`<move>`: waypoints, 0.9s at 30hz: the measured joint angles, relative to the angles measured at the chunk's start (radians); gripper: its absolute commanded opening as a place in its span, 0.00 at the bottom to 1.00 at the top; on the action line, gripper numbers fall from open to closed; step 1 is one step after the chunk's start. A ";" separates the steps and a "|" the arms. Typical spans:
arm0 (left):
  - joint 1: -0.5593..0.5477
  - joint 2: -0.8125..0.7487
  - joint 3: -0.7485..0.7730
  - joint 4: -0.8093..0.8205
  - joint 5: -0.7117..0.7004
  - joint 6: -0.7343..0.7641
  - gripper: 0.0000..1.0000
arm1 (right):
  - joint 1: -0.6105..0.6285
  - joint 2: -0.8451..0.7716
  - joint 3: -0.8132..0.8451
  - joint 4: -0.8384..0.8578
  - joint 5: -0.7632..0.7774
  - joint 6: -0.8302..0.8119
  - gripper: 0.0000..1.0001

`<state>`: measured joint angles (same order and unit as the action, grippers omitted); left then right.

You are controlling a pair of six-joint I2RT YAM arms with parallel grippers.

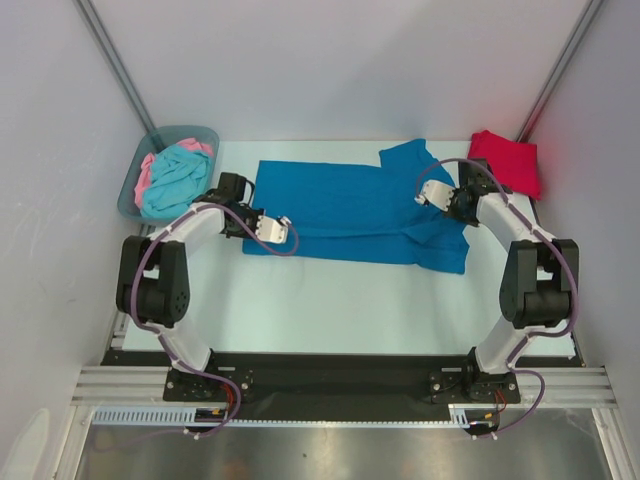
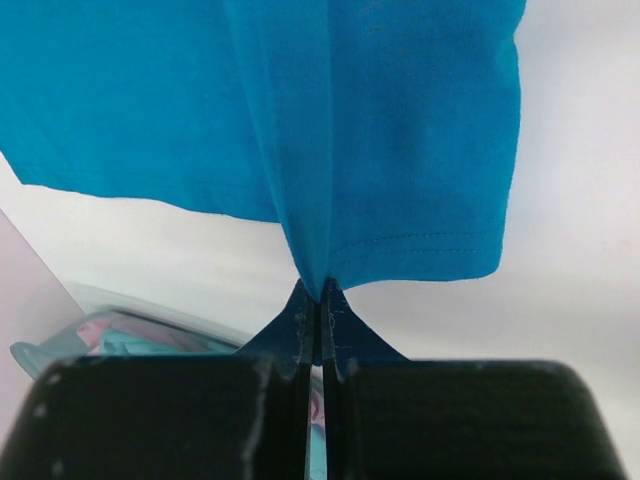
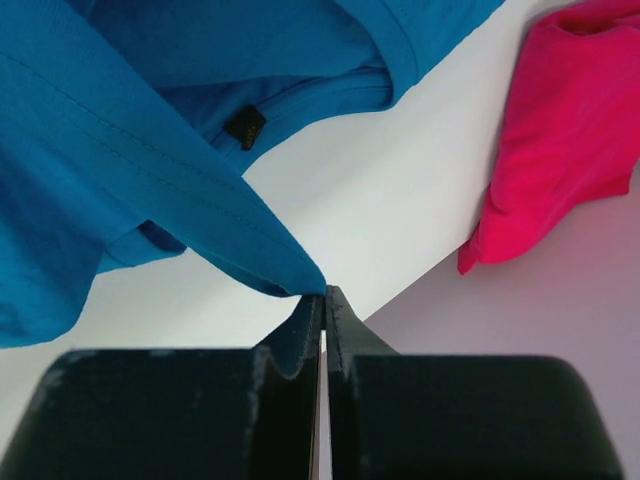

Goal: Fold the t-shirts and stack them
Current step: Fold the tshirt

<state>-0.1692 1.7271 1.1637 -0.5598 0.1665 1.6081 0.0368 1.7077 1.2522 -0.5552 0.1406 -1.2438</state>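
A deep blue t-shirt (image 1: pixel 350 205) lies spread across the middle of the white table, with one sleeve (image 1: pixel 405 155) pointing to the back. My left gripper (image 1: pixel 283 229) is at its left hem edge, shut on a pinched fold of the blue cloth (image 2: pixel 400 120). That fold runs up from the left gripper's tips (image 2: pixel 320 295). My right gripper (image 1: pixel 428 192) is over the collar end. The right gripper's tips (image 3: pixel 324 295) are shut on a pointed corner of the blue shirt (image 3: pixel 120 150). A bright red t-shirt (image 1: pixel 506 160) lies folded at the back right.
A grey-blue bin (image 1: pixel 195 133) stands at the back left, with a turquoise shirt (image 1: pixel 175 180) and a pink one (image 1: pixel 146 172) bunched in it. White walls close the cell on both sides and at the back. The red shirt (image 3: pixel 570 130) touches the right wall.
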 measured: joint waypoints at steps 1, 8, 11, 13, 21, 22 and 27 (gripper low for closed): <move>0.000 0.003 0.002 0.001 -0.002 0.000 0.00 | -0.001 0.003 0.003 0.002 0.001 -0.003 0.00; 0.000 0.014 0.010 0.024 -0.006 -0.002 0.00 | -0.008 0.026 0.024 0.015 0.003 -0.007 0.00; 0.000 0.028 0.022 0.032 -0.006 -0.002 0.00 | -0.008 0.037 0.031 0.016 0.004 -0.008 0.00; 0.000 0.037 0.030 0.038 -0.006 -0.003 0.00 | -0.008 0.043 0.034 0.018 0.005 -0.008 0.00; 0.000 0.059 0.045 0.067 -0.007 -0.011 0.01 | -0.009 0.055 0.037 0.026 0.010 -0.010 0.00; 0.000 0.060 0.045 0.069 -0.007 -0.011 0.00 | -0.009 0.056 0.039 0.026 0.010 -0.010 0.00; 0.000 0.067 0.045 0.079 -0.008 -0.011 0.00 | -0.008 0.066 0.047 0.032 0.010 -0.010 0.00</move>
<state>-0.1688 1.7939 1.2083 -0.4808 0.1589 1.5974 0.0284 1.7737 1.2991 -0.5228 0.1505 -1.2533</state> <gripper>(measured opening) 0.015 0.017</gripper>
